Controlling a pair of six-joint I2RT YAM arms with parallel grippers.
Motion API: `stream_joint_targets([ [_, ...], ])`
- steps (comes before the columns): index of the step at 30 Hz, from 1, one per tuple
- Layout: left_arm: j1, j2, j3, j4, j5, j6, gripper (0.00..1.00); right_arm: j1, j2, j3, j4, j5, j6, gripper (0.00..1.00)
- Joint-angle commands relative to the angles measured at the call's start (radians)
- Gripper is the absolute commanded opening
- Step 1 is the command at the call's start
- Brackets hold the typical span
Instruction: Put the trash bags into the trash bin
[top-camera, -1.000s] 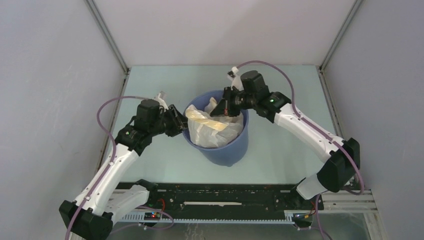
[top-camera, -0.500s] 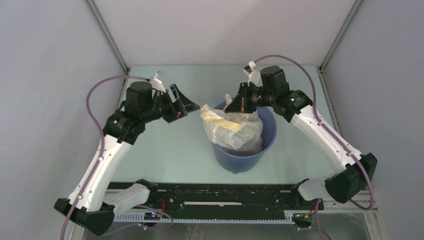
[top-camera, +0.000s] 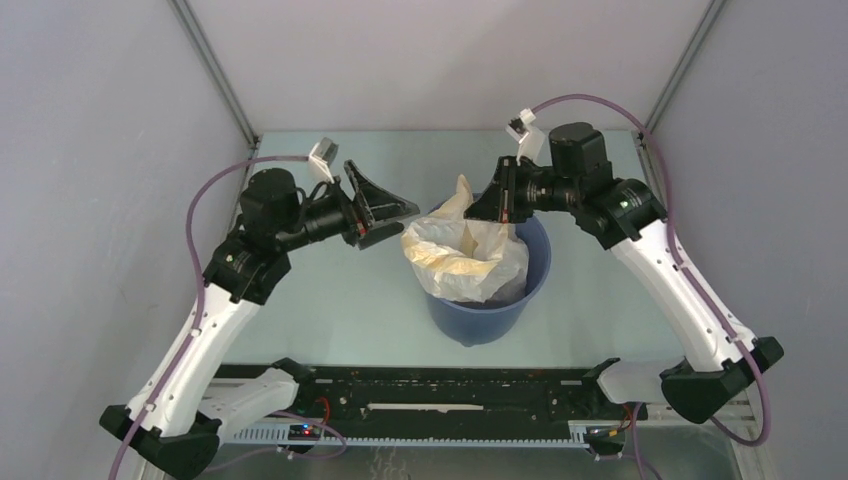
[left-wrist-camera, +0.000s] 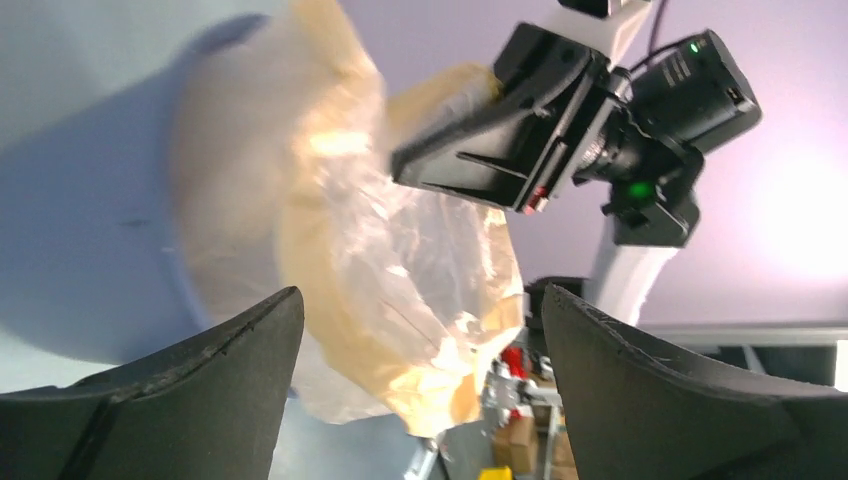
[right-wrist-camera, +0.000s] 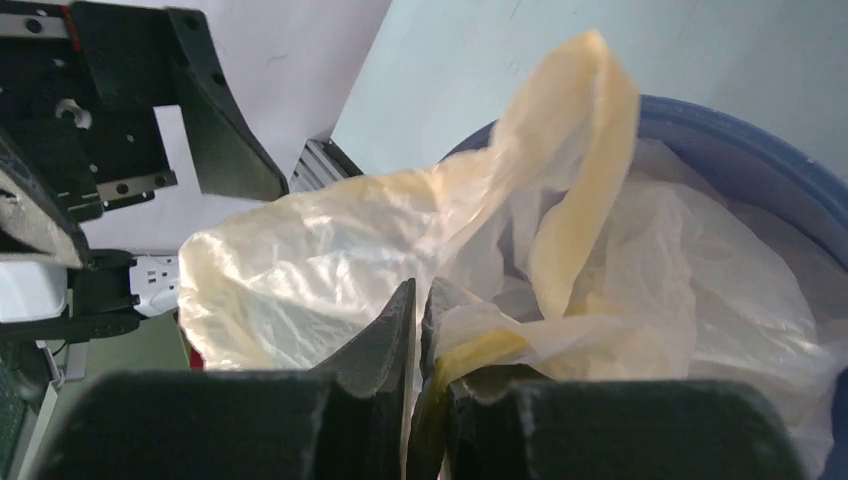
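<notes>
The blue trash bin (top-camera: 490, 318) stands mid-table with the wrinkled cream trash bag (top-camera: 465, 255) stuffed in its mouth, one flap sticking up at the far rim. My left gripper (top-camera: 405, 217) hovers just left of the bag, open, with nothing between its fingers; in the left wrist view the bag (left-wrist-camera: 390, 260) hangs beyond my left gripper (left-wrist-camera: 420, 292), with the bin (left-wrist-camera: 80, 250) at left. My right gripper (top-camera: 478, 212) is at the bin's far rim. In the right wrist view my right gripper (right-wrist-camera: 423, 283) has its jaws a hairline apart with yellowish bag (right-wrist-camera: 330, 260) film pinched between them, above the bin (right-wrist-camera: 760, 140).
Grey walls with metal corner posts (top-camera: 215, 80) enclose the pale green table (top-camera: 330, 300) on three sides. A black rail (top-camera: 440, 395) with the arm bases runs along the near edge. The right arm's forearm (top-camera: 680, 290) crosses the table right of the bin.
The left gripper let go of the bag, opened wide and rose. The right arm rose and shifted right, and the bin with the bag slid right.
</notes>
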Motion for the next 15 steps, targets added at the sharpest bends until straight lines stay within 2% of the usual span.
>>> stream_joint_targets([
  [1, -0.087, -0.024, -0.046, 0.207, 0.068, -0.181, 0.93, 0.005, -0.047, 0.066, -0.061, 0.041, -0.047, 0.19],
  [5, -0.164, 0.005, -0.025, 0.098, 0.023, -0.127, 0.86, 0.005, -0.064, 0.066, -0.063, 0.051, -0.031, 0.23],
  [8, -0.192, 0.02, 0.003, 0.024, -0.014, -0.084, 0.7, 0.007, -0.068, 0.083, -0.091, 0.049, -0.016, 0.28],
  [10, -0.194, 0.02, 0.011, -0.007, -0.038, -0.065, 0.58, 0.008, -0.076, 0.11, -0.14, 0.067, -0.007, 0.35],
  [13, -0.194, 0.024, 0.013, -0.053, -0.056, -0.039, 0.47, 0.005, -0.099, 0.152, -0.248, 0.104, 0.005, 0.49],
  [15, -0.194, 0.024, 0.001, -0.061, -0.051, -0.039, 0.41, 0.003, -0.122, 0.163, -0.314, 0.11, 0.018, 0.54],
])
